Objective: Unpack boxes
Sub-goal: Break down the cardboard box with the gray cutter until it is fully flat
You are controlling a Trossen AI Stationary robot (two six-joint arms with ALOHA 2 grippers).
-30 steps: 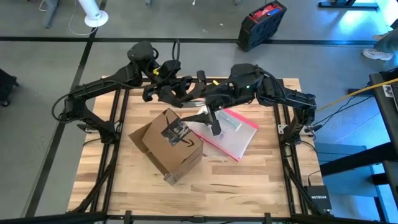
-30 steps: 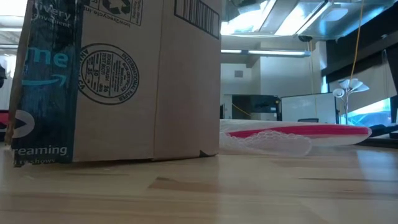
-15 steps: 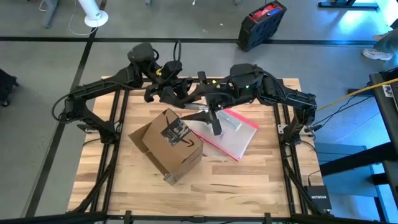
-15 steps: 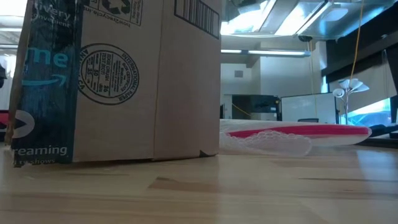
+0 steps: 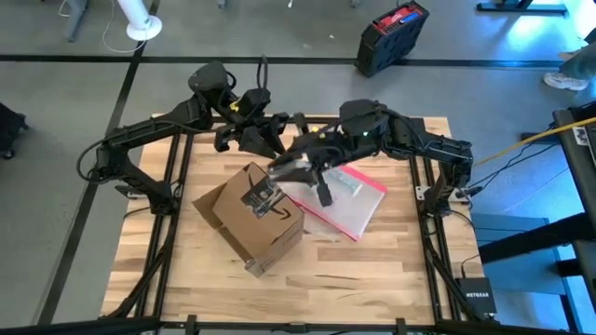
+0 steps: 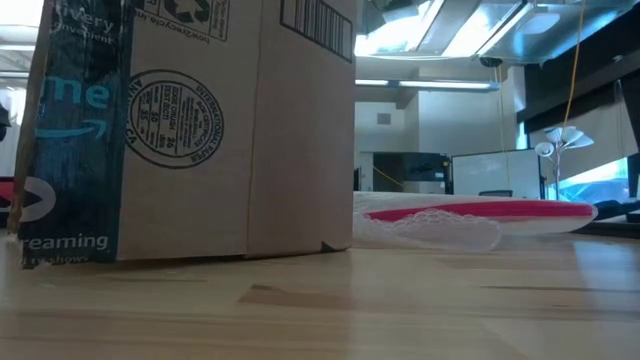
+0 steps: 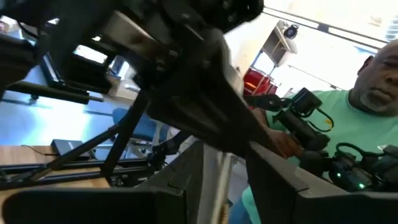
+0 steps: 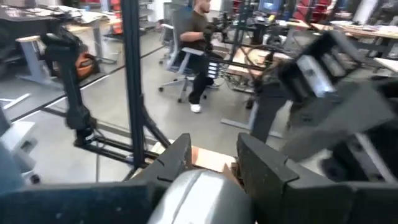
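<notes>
Low view: I read "streaming" on the black tape strip (image 6: 75, 150) and a round stamp on the cardboard box (image 5: 250, 212), which sits left of table centre. Both arms reach over its far corner; the left gripper (image 5: 251, 140) holds nothing I can see, the right gripper holds a silver-grey object, and I cannot tell how far open they are.

We see both arms reaching inward at upper centre of the high view, left hand (image 5: 264, 140) and right hand (image 5: 296, 167) close together.

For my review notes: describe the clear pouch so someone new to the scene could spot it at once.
Start at the wooden table and find the brown cardboard box near its middle. The pouch lies flat just to the box's right. It is the only see-through item, with a pink-red edge.
</notes>
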